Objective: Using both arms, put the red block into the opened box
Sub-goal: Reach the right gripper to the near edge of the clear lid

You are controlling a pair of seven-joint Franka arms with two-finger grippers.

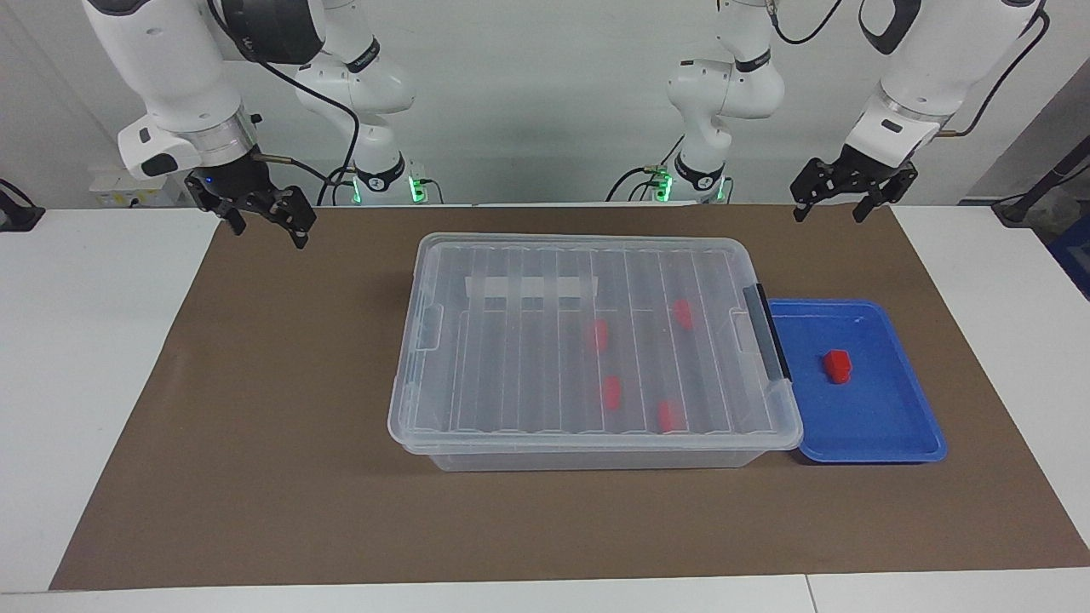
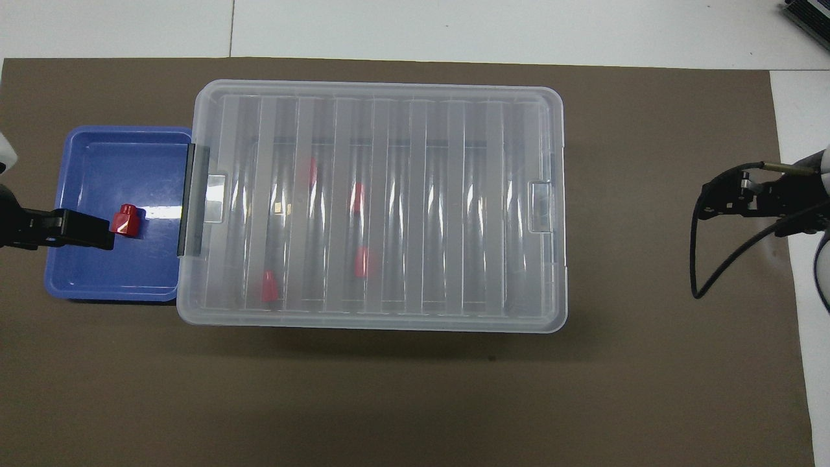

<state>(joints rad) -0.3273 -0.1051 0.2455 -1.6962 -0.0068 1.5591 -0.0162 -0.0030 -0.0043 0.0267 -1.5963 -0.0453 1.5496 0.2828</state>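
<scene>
Brown matting is carrying the box [image 1: 588, 340], lid still on; both grippers, left gripper [image 1: 839, 197] and right gripper [image 1: 266, 217], are hanging apart-fingered, so lid-lifting is coming before the red block [image 1: 837, 364]

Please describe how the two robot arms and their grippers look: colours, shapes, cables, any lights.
Both arms are white with rounded, jointed segments and dark grey joint sections. A silver ring sits at each wrist. The left gripper and the right gripper are black, with two fingers built of angular links. Black cables loop along the arms to the wrists. Green lights glow at both bases.
</scene>
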